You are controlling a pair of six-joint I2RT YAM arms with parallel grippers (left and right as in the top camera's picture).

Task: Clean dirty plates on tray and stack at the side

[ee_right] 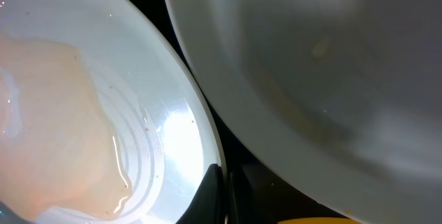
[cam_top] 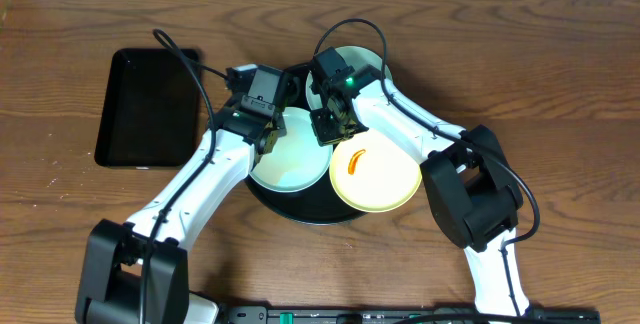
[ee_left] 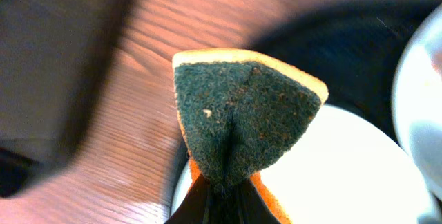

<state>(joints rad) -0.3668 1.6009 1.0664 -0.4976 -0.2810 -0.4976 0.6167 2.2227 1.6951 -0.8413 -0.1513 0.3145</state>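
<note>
The round black tray (cam_top: pixel 300 210) holds three plates. A mint-blue plate (cam_top: pixel 295 164) lies at its left; it looks pale with a wet film in the right wrist view (ee_right: pixel 83 113). My right gripper (cam_top: pixel 330 129) (ee_right: pixel 222 196) is shut on that plate's right rim. My left gripper (cam_top: pixel 268 139) (ee_left: pixel 221 207) is shut on a green-and-orange sponge (ee_left: pixel 245 113), held over the plate's left rim (ee_left: pixel 331 169). A pale yellow plate (cam_top: pixel 385 179) with an orange smear (cam_top: pixel 355 161) lies at the right. A second mint-blue plate (cam_top: pixel 365 62) (ee_right: pixel 331 65) lies at the back, partly hidden by the right arm.
A smaller rectangular black tray (cam_top: pixel 150 104) lies on the wooden table to the left of the round tray. Both arms reach in from the front and meet over the round tray's middle. Cables loop above the wrists.
</note>
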